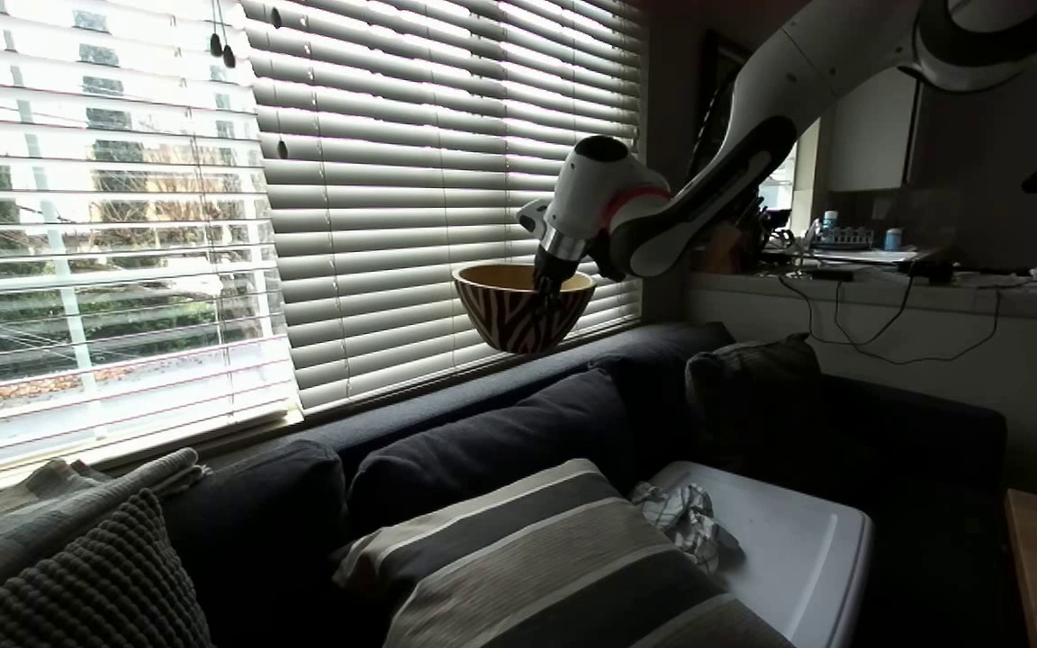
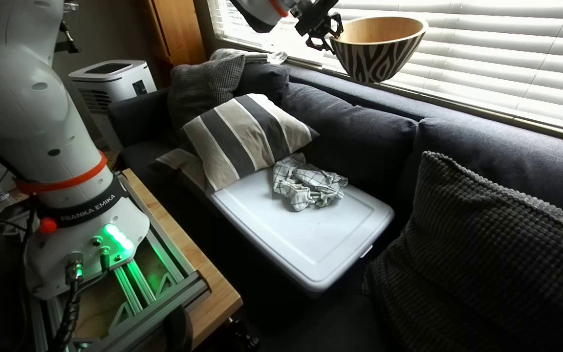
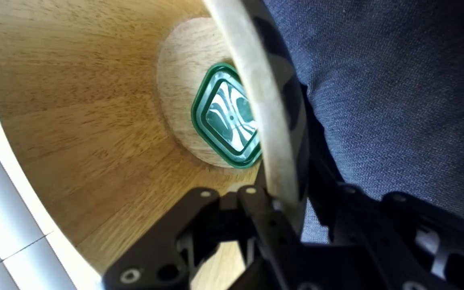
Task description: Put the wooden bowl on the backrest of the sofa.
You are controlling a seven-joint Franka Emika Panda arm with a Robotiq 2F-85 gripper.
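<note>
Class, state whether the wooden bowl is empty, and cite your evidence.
Not empty: the wrist view shows a green-rimmed item lying inside the wooden bowl.

Checked cloth (image 2: 311,182) on white lid (image 2: 306,239)

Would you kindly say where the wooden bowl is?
In an exterior view, the wooden bowl is at upper right, in the fingers, above the backrest, in front of the blinds.
</note>
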